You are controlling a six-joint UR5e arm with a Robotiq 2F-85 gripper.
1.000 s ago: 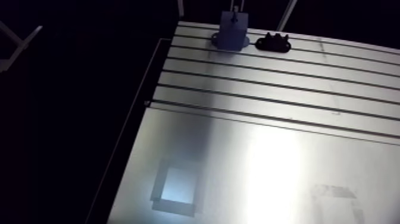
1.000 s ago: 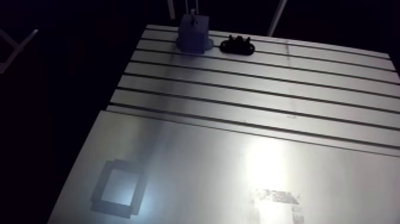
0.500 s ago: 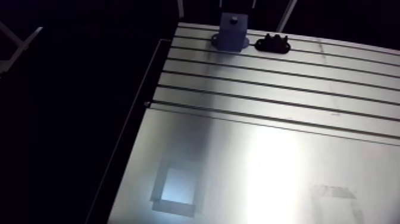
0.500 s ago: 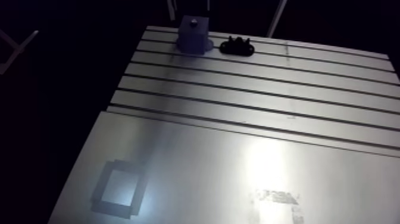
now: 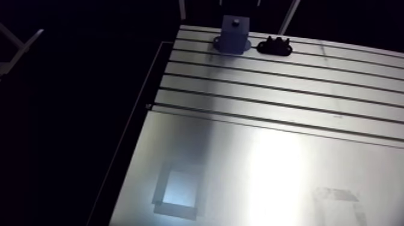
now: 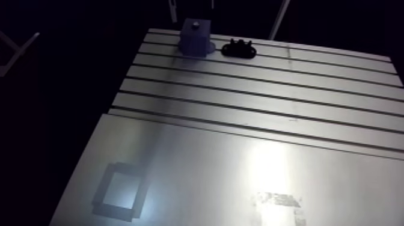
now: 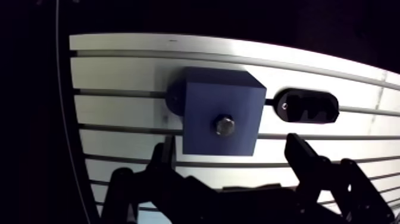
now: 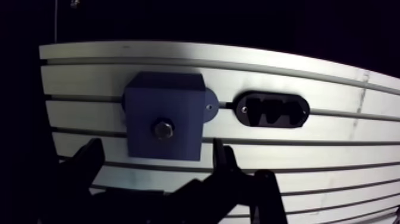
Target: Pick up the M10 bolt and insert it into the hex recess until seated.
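Bolt in the block, gripper empty above it

The silver metal M10 bolt (image 7: pixel 225 125) sits head-up in the middle of the blue square block's (image 7: pixel 202 101) top face on the slotted aluminium tabletop (image 7: pixel 119 77). The black two-finger gripper (image 7: pixel 231 145) hangs over it with its fingers spread wide. A black oblong holder (image 7: pixel 306 106) lies just beside the block.

Black holder (image 7: pixel 321 107) stands just beside blue block (image 7: pixel 202 116).

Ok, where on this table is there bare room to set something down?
Bare: the slotted rows in front of the block and holder, and the smooth plate nearer the camera. Crowded only at the far edge, where block and holder sit close together, the open pincer over the block.
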